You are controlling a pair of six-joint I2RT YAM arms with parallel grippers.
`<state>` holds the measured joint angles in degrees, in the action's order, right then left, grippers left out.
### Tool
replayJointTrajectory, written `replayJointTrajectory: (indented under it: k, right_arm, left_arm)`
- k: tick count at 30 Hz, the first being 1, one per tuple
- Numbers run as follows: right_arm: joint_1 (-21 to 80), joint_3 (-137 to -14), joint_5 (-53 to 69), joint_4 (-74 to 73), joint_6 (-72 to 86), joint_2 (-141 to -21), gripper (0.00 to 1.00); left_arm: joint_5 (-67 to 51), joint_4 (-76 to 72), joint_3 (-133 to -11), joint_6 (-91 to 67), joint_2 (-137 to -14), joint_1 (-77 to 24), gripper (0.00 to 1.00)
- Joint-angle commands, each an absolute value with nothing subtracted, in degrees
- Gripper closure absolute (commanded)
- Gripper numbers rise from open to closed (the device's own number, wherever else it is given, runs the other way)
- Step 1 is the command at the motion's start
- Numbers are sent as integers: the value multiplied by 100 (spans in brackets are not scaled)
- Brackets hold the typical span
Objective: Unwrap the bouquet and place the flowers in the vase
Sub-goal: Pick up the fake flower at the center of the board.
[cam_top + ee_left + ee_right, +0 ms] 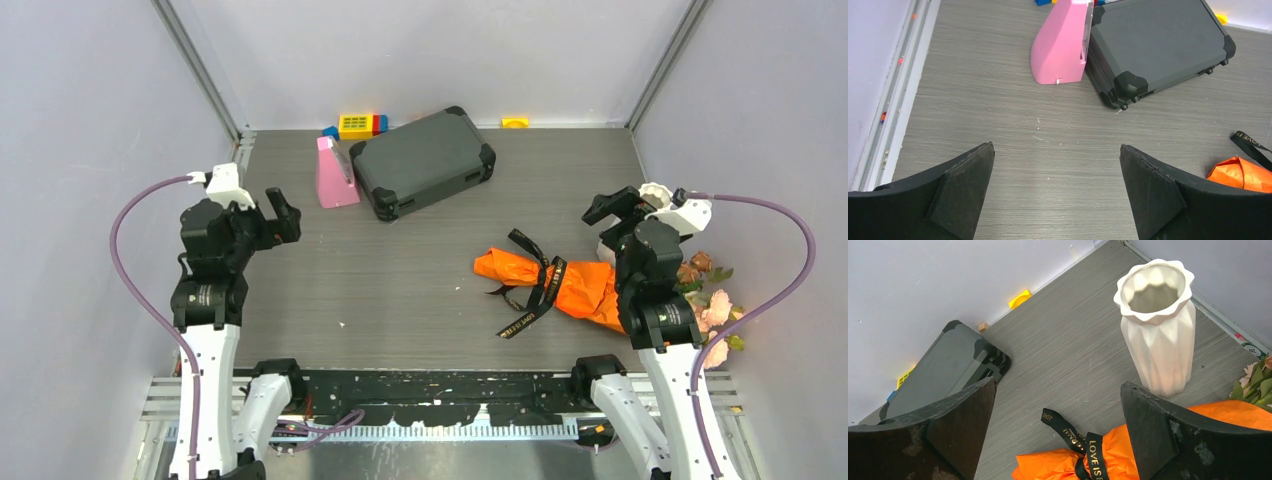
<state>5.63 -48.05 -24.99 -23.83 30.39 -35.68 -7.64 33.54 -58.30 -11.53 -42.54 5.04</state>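
Left of the bouquet (555, 283) the table (400, 290) lies open; the vase (1158, 325) stands just behind it, a dark case (425, 160) farther back.

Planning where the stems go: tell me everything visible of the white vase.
The vase is white and matte, ceramic by the look. Its narrow body is creased into vertical facets under a wavy, flared rim. It stands upright on the grey table near the right wall; what shows of its inside is empty. The bouquet lies just in front; whether its orange paper touches the vase's foot cannot be told. Nothing grips it.
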Motion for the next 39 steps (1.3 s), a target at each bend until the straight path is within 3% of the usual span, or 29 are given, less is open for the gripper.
replayJointTrajectory:
  k: [1, 13, 18, 23, 27, 29, 31, 39]
  right_arm:
    - [589, -4802, -2486, -2294, 3130, -3612, 0]
    - [589, -4673, -2322, -2361, 3295, -3550, 0]
    - [591, -4557, -2166, -2399, 3401, -3511, 0]
    - [589, -4388, -2018, -2420, 3498, -3396, 0]
    - [589, -4410, -1949, -2556, 3466, -3328, 0]
    - [588, -4407, -1927, -2624, 3462, -3263, 0]
    - [589, -4392, -1877, -2647, 3478, -3194, 0]
    - [589, -4579, -1769, -2802, 3525, -3004, 0]
  left_arm:
    - [-692, 3346, -5751, -1175, -4263, 402, 0]
    - [-1067, 3536, -5513, -827, -4280, 85, 0]
    - [-858, 3887, -5783, -838, -4572, -831, 0]
    - [-471, 3173, -5660, -1209, -5080, -2411, 0]
    - [-730, 2132, -5626, -975, -5928, -3681, 0]
    - [-1532, 1483, -5677, -190, -6483, -4315, 0]
    - [-1496, 1099, -5885, 683, -7119, -4855, 0]
    - [-1583, -334, -7187, 1722, -9871, -5907, 0]
